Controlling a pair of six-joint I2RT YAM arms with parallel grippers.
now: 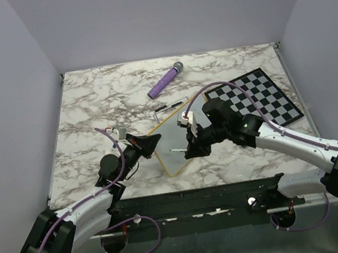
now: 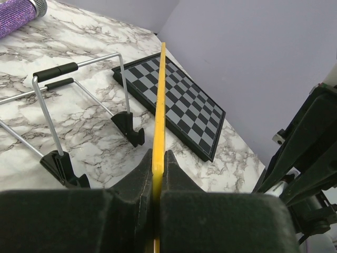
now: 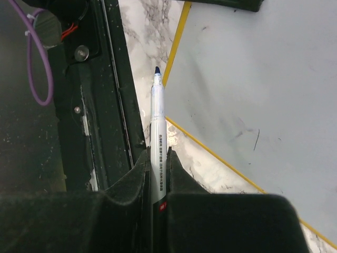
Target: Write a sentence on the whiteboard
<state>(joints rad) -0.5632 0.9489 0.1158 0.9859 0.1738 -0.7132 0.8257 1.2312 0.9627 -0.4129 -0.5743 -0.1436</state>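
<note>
A purple glittery microphone [image 1: 166,80] lies on the marble table [image 1: 85,113] near its far edge. A black-and-white chessboard [image 1: 259,96] lies flat at the right. A wire stand [image 2: 55,70] with black feet sits between them.

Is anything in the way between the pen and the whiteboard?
No, nothing visible. The marker in the right end effector points just beside the whiteboard, near its yellow frame, with only marble table showing between them.

Soft, even overhead light with only faint shadows on the marble table [image 1: 90,106]. Both wrist views are sharp farther off, dark and blurred along the bottom.
</note>
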